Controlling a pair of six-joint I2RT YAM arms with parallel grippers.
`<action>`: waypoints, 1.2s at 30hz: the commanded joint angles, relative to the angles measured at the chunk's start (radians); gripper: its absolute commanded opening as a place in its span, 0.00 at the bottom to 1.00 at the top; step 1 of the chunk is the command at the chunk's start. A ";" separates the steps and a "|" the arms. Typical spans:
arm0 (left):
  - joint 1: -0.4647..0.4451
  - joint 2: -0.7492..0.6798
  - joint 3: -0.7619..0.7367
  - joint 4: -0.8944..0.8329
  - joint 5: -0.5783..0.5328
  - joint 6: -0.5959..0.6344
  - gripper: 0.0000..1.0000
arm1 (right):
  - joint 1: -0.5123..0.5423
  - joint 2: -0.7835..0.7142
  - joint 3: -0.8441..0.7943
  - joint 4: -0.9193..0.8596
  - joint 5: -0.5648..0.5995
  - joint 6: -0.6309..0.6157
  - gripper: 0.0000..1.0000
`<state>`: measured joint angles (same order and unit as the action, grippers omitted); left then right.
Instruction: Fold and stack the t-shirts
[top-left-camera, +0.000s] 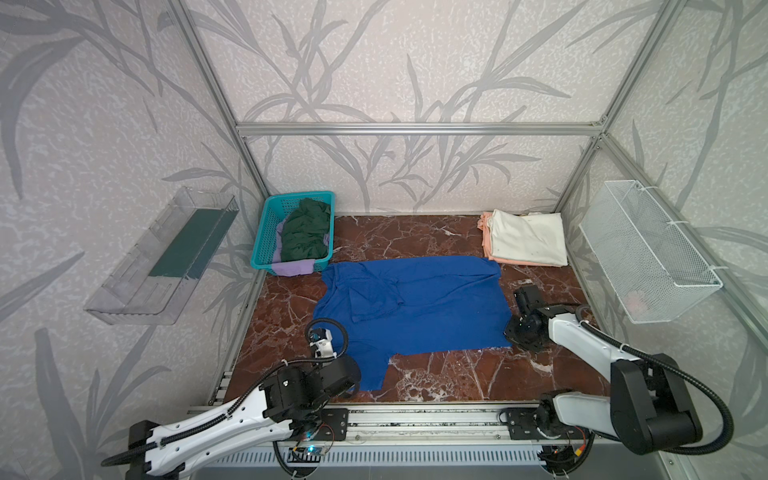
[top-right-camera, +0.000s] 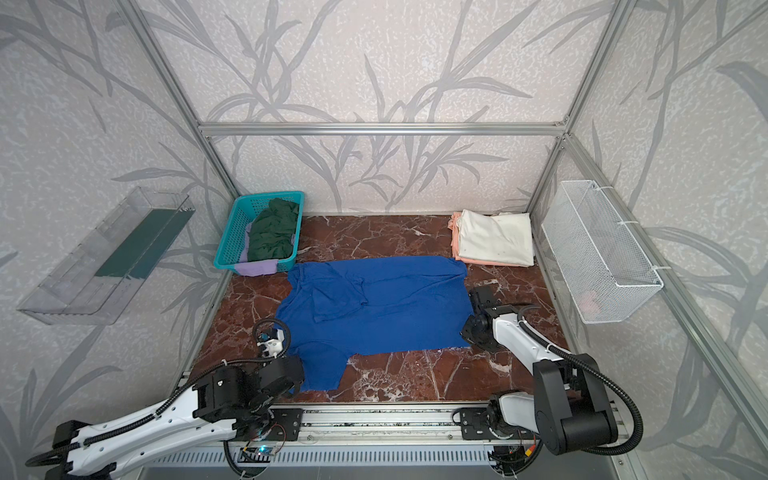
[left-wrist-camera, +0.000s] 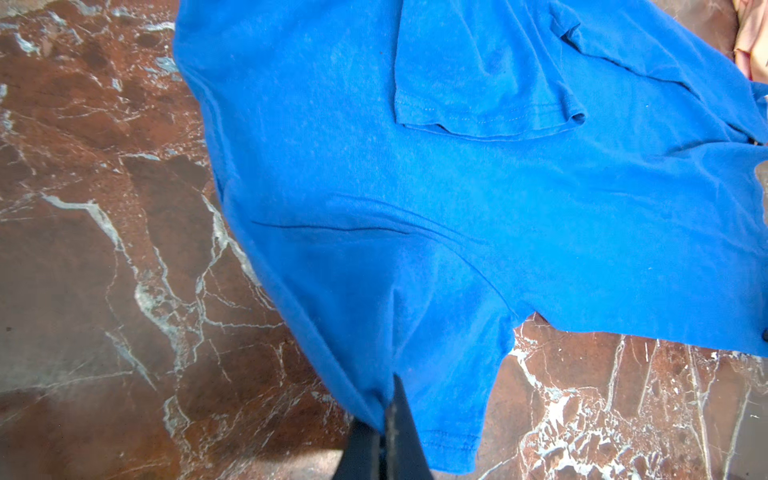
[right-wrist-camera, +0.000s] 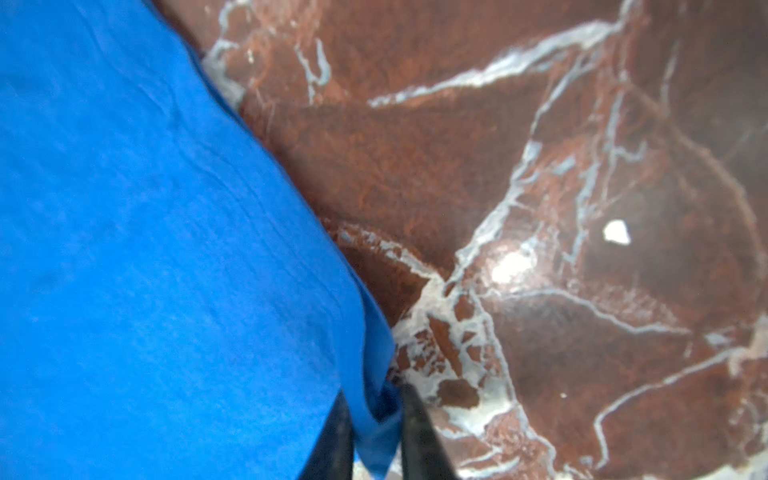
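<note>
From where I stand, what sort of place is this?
Likely a robot test booth staged for laundry: metal-framed wallpapered walls, two arms on a rail, a teal basket of crumpled shirts, a folded stack.

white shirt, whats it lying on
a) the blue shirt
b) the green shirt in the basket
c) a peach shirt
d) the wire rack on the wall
c, the folded white shirt sits on top of a peach shirt, whose edges stick out along its left and near sides in both top views.
</note>
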<state>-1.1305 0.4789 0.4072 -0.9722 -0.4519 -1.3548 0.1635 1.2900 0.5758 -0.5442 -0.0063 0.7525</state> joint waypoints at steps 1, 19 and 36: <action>-0.001 -0.006 0.002 -0.168 -0.051 -0.004 0.00 | -0.001 0.032 -0.032 -0.016 -0.022 0.008 0.00; -0.001 0.017 0.146 -0.199 -0.097 0.032 0.00 | 0.026 -0.490 -0.135 -0.291 -0.040 0.032 0.00; 0.139 0.120 0.211 -0.025 -0.103 0.259 0.00 | 0.025 -0.247 0.057 -0.233 -0.050 -0.080 0.00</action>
<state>-1.0378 0.5709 0.5964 -1.0454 -0.5709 -1.1877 0.1852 1.0126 0.5858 -0.7826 -0.0536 0.7086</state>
